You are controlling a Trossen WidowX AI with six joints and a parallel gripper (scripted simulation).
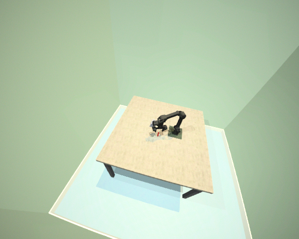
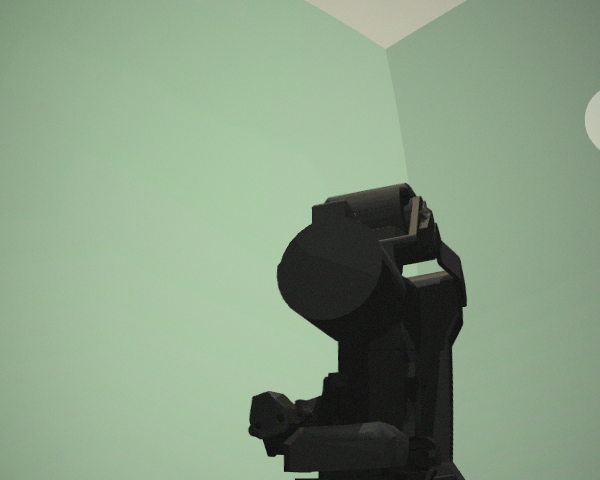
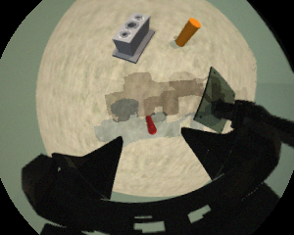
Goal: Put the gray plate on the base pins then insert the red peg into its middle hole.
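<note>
The gray plate [image 3: 132,27], a thick block with three holes, sits on the thin-footed base [image 3: 119,57] in the upper wrist view. It looks flat, with what seem to be pin ends in its outer holes and a dark middle hole. In the top view they are mostly hidden behind the arm. The red peg [image 1: 158,134] [image 3: 150,124] is on the tabletop; I cannot tell whether it stands or lies. My gripper [image 1: 159,130] [image 3: 152,135] is open and empty above the table, with the peg showing between its fingertips in the wrist view. The exterior view does not show the fingertips.
An orange cylinder [image 3: 187,32] stands beside the base in the wrist view. The arm's dark green mounting plate [image 1: 171,131] [image 3: 211,100] is to the right of the peg. Arm shadows fall on the wooden table [image 1: 144,154] around the peg.
</note>
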